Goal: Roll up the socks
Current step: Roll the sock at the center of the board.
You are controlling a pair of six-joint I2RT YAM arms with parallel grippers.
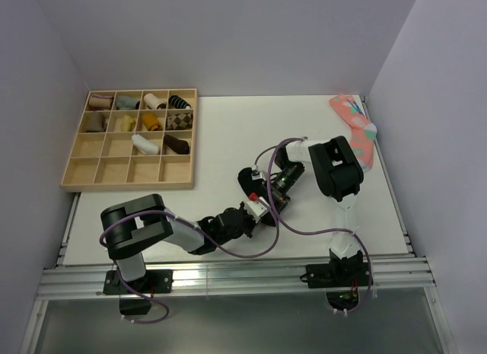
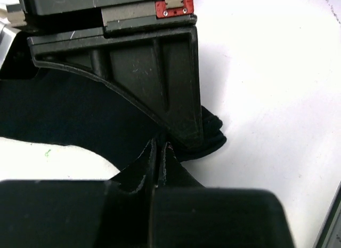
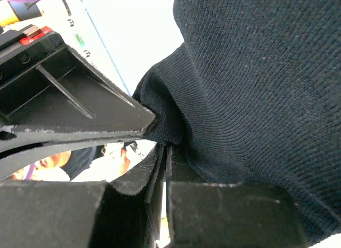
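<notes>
A black sock (image 2: 69,112) lies on the white table, held between both grippers near the table's middle. In the left wrist view my left gripper (image 2: 158,146) is shut, its tips pinching a fold of the sock, whose rounded end (image 2: 213,138) sticks out to the right. In the right wrist view the sock's knit (image 3: 256,82) fills the right side, and my right gripper (image 3: 166,149) is shut on its edge. In the top view the left gripper (image 1: 253,210) and right gripper (image 1: 261,189) meet tip to tip and hide part of the sock.
A wooden compartment tray (image 1: 126,184) stands at the back left with several rolled socks in its upper cells. A coral-pink spotted sock (image 1: 356,129) lies at the back right by the wall. Purple cables loop over the table around the arms.
</notes>
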